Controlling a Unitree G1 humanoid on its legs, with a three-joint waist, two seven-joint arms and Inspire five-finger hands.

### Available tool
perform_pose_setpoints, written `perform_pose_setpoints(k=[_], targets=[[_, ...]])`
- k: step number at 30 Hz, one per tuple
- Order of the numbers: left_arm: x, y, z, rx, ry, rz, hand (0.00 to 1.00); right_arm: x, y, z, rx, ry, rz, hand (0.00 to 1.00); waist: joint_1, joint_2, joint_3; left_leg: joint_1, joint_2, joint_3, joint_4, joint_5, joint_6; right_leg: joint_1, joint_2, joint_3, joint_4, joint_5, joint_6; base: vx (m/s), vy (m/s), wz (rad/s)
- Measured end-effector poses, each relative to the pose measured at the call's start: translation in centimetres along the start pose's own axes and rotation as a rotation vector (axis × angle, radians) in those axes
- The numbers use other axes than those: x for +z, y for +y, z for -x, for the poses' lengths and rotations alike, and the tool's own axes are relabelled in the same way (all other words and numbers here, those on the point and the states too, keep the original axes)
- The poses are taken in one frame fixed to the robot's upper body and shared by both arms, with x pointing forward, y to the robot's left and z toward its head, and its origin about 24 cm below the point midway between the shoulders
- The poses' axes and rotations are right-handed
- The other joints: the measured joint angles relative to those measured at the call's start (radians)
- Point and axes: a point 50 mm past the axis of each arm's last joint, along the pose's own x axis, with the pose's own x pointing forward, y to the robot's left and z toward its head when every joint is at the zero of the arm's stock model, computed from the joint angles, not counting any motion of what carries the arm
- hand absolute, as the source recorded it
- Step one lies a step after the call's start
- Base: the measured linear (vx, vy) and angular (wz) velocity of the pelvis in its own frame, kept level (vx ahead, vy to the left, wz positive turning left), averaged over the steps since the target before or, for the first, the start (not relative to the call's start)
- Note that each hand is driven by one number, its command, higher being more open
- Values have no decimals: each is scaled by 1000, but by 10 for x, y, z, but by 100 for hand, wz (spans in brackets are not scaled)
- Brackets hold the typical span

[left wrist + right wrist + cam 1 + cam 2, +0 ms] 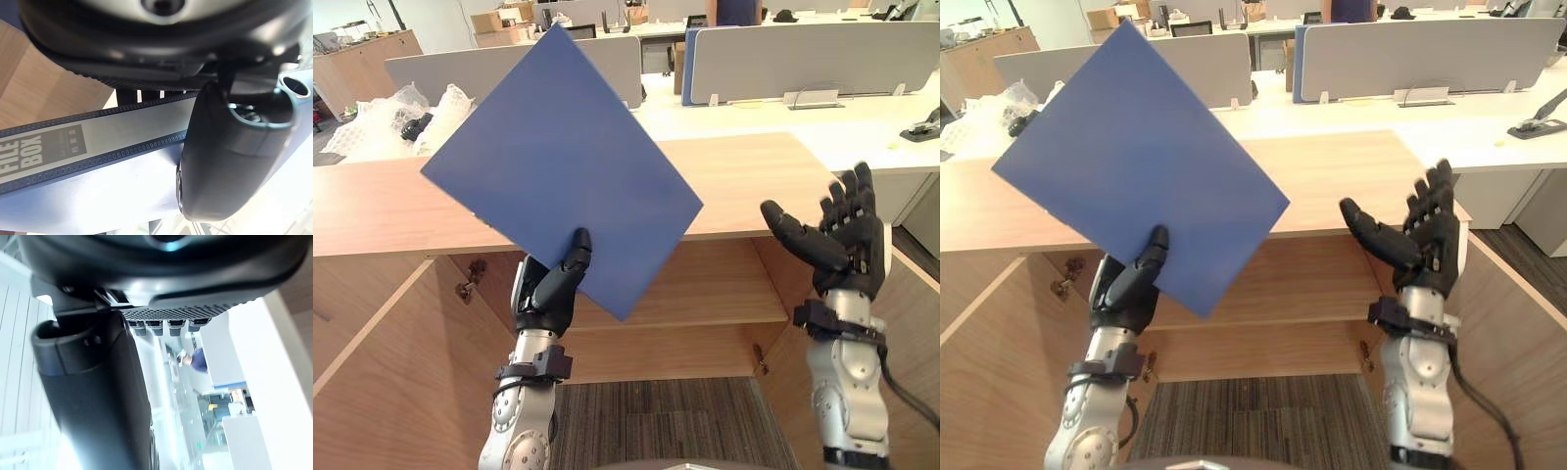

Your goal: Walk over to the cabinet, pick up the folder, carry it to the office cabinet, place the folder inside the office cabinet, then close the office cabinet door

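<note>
Pinching the blue folder (558, 166) by its lower edge, the left hand (548, 294) holds it tilted above the office cabinet's (744, 176) front edge. Right hand (842, 245) spread, empty. Placement judged pending: lower folder onto inner shelf (724, 313).

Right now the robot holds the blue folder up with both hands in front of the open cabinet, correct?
Not both: the left hand alone pinches the blue folder; the right hand is open, apart from it, as the left eye view shows. The rest holds.
</note>
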Motion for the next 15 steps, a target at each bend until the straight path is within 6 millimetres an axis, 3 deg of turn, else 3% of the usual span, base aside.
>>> perform_pose_setpoints(k=[5, 10, 15], targets=[[-16, -2, -1, -91, 102, -36, 0, -1, 27, -40, 352, 71, -67, 100, -6, 0, 0, -5, -1, -12, 5, 1, 3, 16, 3, -9, -31, 21, 2, -40, 15, 4], [-24, -7, 2, -169, 171, -55, 0, -7, 49, -56, 655, 226, -42, 100, -3, 0, 0, -6, -2, -17, 4, 2, 5, 25, 5, -15, -45, 27, 3, -7, 5, 2], [-22, -9, -3, -227, 194, -87, 0, -3, 45, -71, 786, 356, 70, 100, 11, 0, 0, -4, -4, -26, -3, 8, 11, 32, 5, -26, -52, 27, 3, -5, 5, 6]])
